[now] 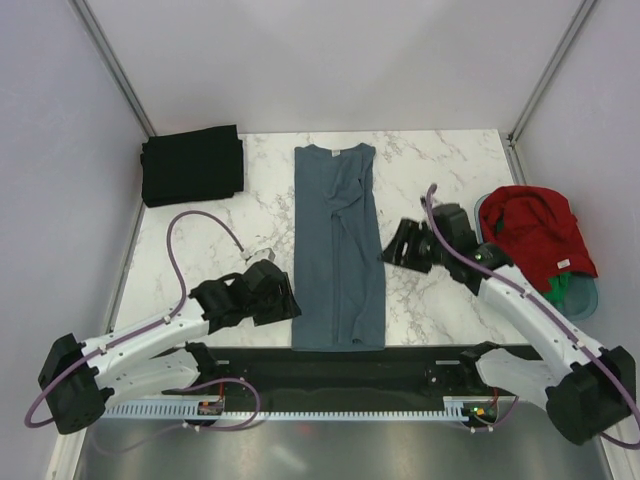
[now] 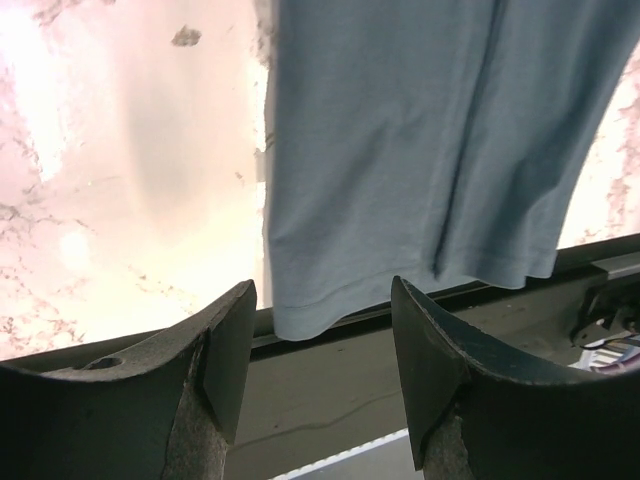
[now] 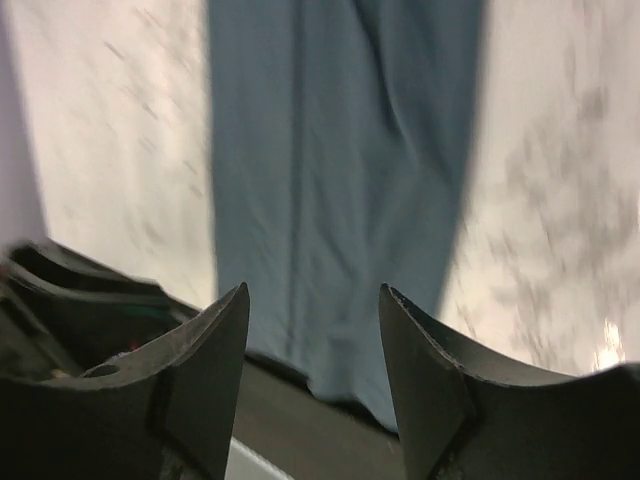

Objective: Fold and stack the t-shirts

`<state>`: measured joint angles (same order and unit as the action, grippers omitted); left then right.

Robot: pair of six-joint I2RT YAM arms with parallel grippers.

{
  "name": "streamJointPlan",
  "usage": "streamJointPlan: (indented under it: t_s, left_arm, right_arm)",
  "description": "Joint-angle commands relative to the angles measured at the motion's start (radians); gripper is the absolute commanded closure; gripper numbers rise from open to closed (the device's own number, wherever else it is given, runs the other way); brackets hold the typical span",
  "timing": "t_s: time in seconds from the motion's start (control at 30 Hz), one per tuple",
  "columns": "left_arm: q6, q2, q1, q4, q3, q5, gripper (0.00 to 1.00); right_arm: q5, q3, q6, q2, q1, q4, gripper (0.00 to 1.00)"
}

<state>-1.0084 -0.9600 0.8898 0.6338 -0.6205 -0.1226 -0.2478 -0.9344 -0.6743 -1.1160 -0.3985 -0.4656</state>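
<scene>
White marble-patterned table (image 1: 430, 160), and down its middle lies the slate blue-grey t-shirt (image 1: 337, 250), folded into a long strip, hem at the near edge; a folded black t-shirt (image 1: 192, 165) sits far left, pale blue tub (image 1: 588, 295) at the right edge

Left arm (image 1: 140, 340) is stretching low from its base toward centre, with the wrist angling right. Left gripper (image 1: 288, 300) is sitting with jaws parted, nothing between the fingers (image 2: 225, 350). Right arm (image 1: 530, 310) is extending up and inward from its base, wrist turned left. Right gripper (image 1: 392, 245) is pointing left, jaws parted too, fingers (image 3: 215, 350) gripping nothing.
</scene>
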Motion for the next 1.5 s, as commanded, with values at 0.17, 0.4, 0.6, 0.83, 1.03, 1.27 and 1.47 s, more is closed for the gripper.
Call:
streamJointPlan:
  t_s: [0.17, 0.4, 0.6, 0.83, 1.03, 1.27, 1.47]
  left_arm:
    - [-0.076, 0.017, 0.015, -0.049, 0.087, 0.003, 0.37]
    - [-0.099, 0.007, 0.035, -0.094, 0.128, 0.032, 0.37]
    - [-0.131, 0.009, 0.051, -0.134, 0.185, 0.046, 0.37]
    - [-0.162, -0.003, 0.064, -0.201, 0.237, 0.072, 0.39]
    - [-0.185, -0.022, 0.092, -0.247, 0.252, 0.078, 0.44]
    - [-0.203, -0.007, 0.110, -0.279, 0.262, 0.046, 0.85]
    - [-0.263, 0.062, 0.146, -0.253, 0.239, 0.067, 0.98]
  right_arm:
    - [0.039, 0.461, -0.180, 0.275, -0.175, -0.055, 0.37]
    - [0.030, 0.615, -0.275, 0.217, -0.312, 0.134, 0.33]
    - [0.045, 0.677, -0.311, 0.168, -0.364, 0.217, 0.40]
    - [0.059, 0.687, -0.317, 0.148, -0.392, 0.232, 0.56]
    - [0.053, 0.714, -0.314, 0.145, -0.393, 0.242, 0.62]
    - [0.045, 0.715, -0.303, 0.163, -0.393, 0.245, 0.88]
    - [0.048, 0.668, -0.297, 0.241, -0.395, 0.081, 1.00]
